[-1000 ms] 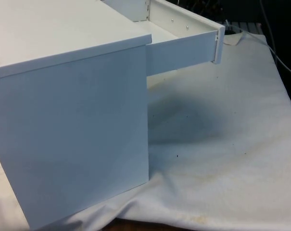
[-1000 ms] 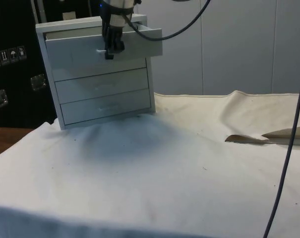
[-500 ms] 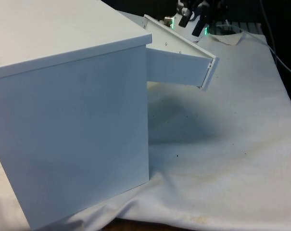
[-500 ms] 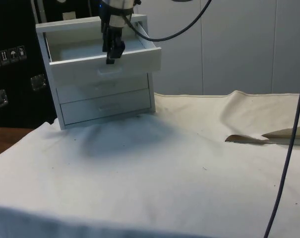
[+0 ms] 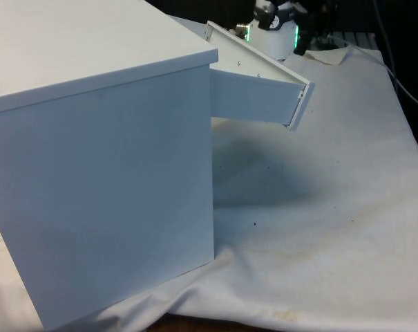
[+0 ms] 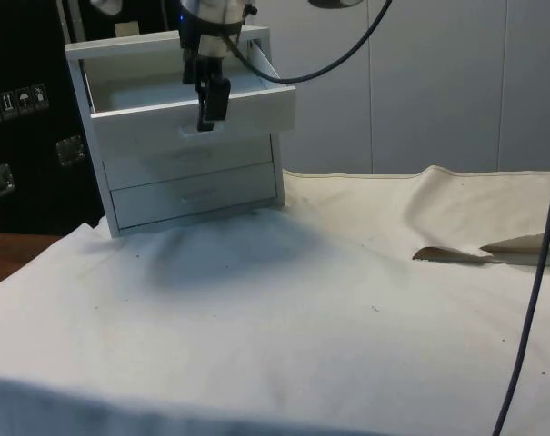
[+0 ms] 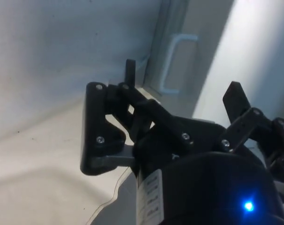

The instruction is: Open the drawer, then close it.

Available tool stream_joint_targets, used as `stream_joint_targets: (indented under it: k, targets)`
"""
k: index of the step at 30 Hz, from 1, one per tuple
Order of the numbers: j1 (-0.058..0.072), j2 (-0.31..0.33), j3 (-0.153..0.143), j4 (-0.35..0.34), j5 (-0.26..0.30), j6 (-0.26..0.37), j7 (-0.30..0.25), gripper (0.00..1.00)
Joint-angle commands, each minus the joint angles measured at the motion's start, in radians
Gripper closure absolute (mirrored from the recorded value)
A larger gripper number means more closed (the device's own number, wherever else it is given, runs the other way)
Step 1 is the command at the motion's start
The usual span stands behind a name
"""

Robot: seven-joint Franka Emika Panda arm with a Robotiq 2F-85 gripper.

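My gripper (image 6: 205,116) hangs at the front of the top drawer (image 6: 193,113), which stands pulled out of the white chest (image 6: 179,127) at the far left of the table (image 6: 284,309) in the side view. The drawer sags, its front panel tipped downward, as the front view also shows: the drawer (image 5: 260,97) juts toward the front view's right from the chest (image 5: 101,159), with its outer end lower. My fingers stand apart with nothing between them; in the wrist view one fingertip (image 7: 130,71) and the other sit either side of an open gap, and the drawer's handle (image 7: 175,63) lies just beyond them, free of my grasp.

I judge the opening done and the closing still to come. The drawer front lies directly before and just below me, its long axis running across my approach. The push must go straight back into the chest, along the drawer's travel, and the sag may make it bind.
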Motion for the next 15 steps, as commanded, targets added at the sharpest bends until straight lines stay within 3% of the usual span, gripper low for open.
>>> stream_joint_targets:
  k: [1, 6, 7, 8, 13, 15]
  targets:
    - [0.003, 0.017, 0.009, 0.011, -0.008, -0.01, 0.02, 0.0]
    - [0.005, 0.056, 0.044, 0.021, -0.011, -0.012, 0.065, 0.0]
    - [0.0, 0.049, 0.043, 0.015, 0.0, -0.006, 0.051, 0.0]
    - [0.004, 0.062, 0.049, 0.023, -0.011, -0.012, 0.071, 0.0]
    - [0.0, 0.095, 0.068, 0.024, -0.018, -0.006, 0.105, 0.0]
    - [0.0, 0.099, 0.071, 0.022, -0.002, -0.007, 0.096, 0.0]
